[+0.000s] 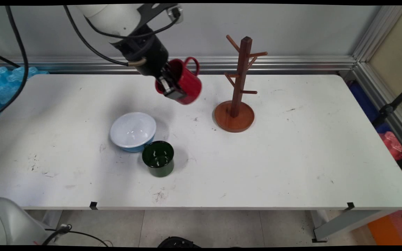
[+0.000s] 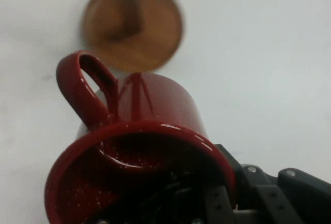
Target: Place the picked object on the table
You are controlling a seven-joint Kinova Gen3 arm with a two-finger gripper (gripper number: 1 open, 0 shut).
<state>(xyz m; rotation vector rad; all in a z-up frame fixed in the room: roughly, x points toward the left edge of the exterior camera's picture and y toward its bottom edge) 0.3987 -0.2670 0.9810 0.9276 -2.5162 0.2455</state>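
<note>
The end effector [image 1: 169,85] is closed on the rim of a red mug [image 1: 183,82], held tilted above the surface [image 1: 291,157], left of the mug tree [image 1: 237,87]. The bowl [image 1: 133,130] and green cup [image 1: 158,158] look empty.

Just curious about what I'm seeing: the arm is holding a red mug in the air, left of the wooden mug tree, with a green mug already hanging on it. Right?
Not quite. The green mug stands on the table beside the white bowl; the main view shows the mug tree bare. The gripper does hold the red mug aloft.
</note>
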